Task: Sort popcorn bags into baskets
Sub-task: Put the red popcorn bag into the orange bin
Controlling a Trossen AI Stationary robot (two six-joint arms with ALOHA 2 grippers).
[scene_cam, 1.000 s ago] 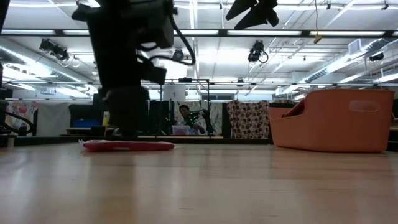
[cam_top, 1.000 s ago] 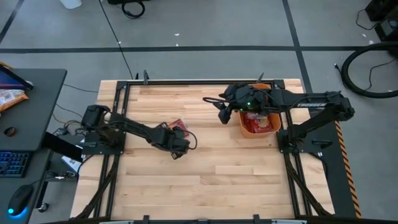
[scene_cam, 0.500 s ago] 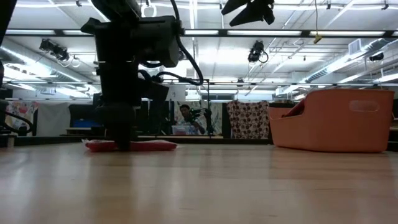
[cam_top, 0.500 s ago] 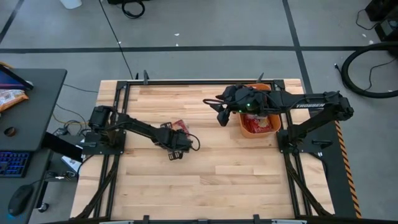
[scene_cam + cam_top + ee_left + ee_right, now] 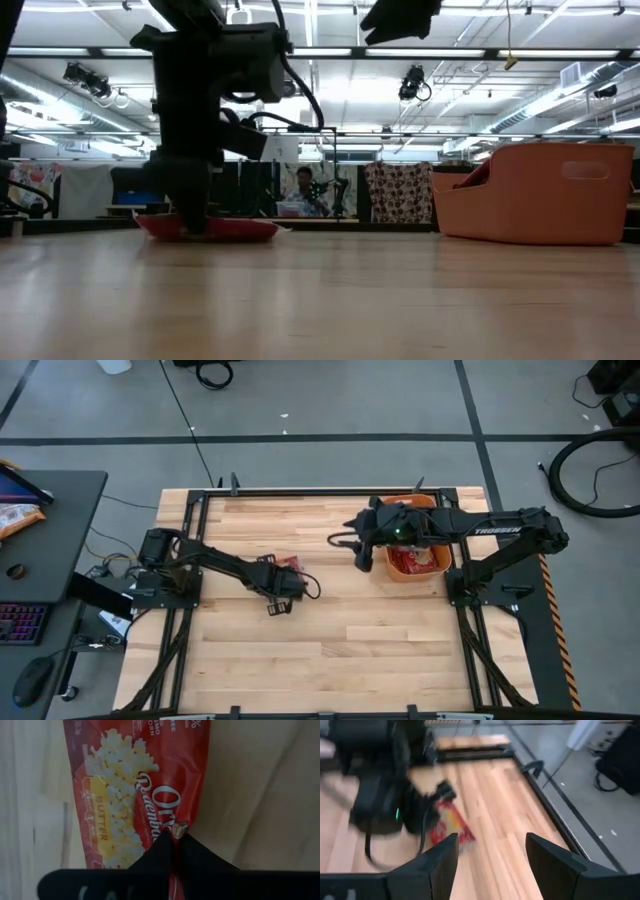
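The left gripper (image 5: 176,836) has come down and pinched the edge of a light, floppy popcorn bag (image 5: 140,790) on the table middle, while the right gripper (image 5: 490,855) hangs spread beside the basket (image 5: 418,563).

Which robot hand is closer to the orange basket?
The right hand. It hangs just beside the orange basket, open. The left hand is far across the table, pinching a popcorn bag.
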